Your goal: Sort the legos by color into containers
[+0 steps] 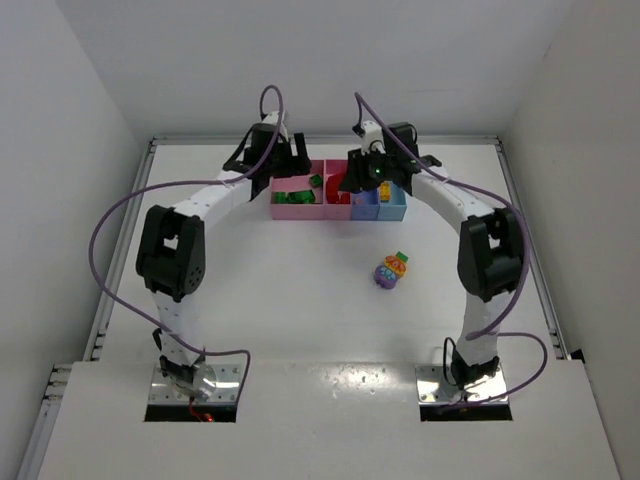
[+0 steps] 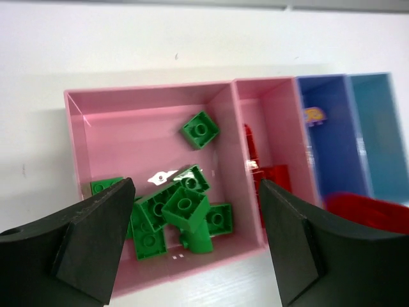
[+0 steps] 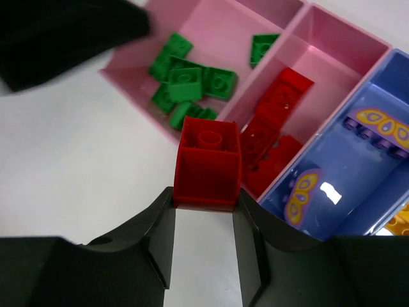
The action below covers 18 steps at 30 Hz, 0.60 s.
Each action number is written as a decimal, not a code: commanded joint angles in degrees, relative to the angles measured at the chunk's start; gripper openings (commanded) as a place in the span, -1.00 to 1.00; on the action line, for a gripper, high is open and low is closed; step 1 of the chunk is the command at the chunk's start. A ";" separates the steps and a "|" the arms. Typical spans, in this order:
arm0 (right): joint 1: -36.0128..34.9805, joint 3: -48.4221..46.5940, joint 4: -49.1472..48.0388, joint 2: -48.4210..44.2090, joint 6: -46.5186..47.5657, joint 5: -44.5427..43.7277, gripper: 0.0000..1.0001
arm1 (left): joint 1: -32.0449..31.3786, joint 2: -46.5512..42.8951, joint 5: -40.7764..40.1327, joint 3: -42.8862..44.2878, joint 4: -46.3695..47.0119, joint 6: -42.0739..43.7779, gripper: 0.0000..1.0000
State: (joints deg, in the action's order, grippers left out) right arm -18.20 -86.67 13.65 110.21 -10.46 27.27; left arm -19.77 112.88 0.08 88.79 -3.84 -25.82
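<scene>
Containers [image 1: 297,211] sit far back on white table [image 1: 300,290]; white walls [image 1: 300,60] apparently surround.

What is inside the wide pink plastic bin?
Only green plastic bricks show in the wide pink bin, most piled together. Whatever lies under the pile or behind the left gripper is hidden.

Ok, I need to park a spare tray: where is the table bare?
Bare: the middle of the table, from the containers toward the near edge, left of the lego stack. Crowded: the containers, with the left gripper and the right gripper, holding a red brick, at them.
</scene>
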 commanded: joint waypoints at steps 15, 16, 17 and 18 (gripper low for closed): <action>-1.14 -8.08 -0.91 5.11 2.55 -6.52 0.58 | -2.73 -19.36 6.69 -13.29 -0.03 5.70 0.69; -1.14 -7.29 -0.91 3.79 3.07 -7.13 0.61 | -3.69 -20.76 7.47 -14.34 -0.03 5.70 0.69; -0.62 -5.45 -0.91 2.30 3.08 -7.14 0.61 | -4.39 -21.55 7.48 -15.39 -0.03 5.70 0.69; 0.00 -4.48 -0.91 -1.11 3.08 -7.84 0.61 | -6.49 -22.26 8.27 -17.67 -0.03 5.70 0.69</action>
State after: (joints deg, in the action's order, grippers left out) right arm -19.09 -92.55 14.63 118.02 -8.12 20.97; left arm -22.59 95.37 5.30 74.02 -4.32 -21.02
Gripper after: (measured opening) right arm 0.801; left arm 0.849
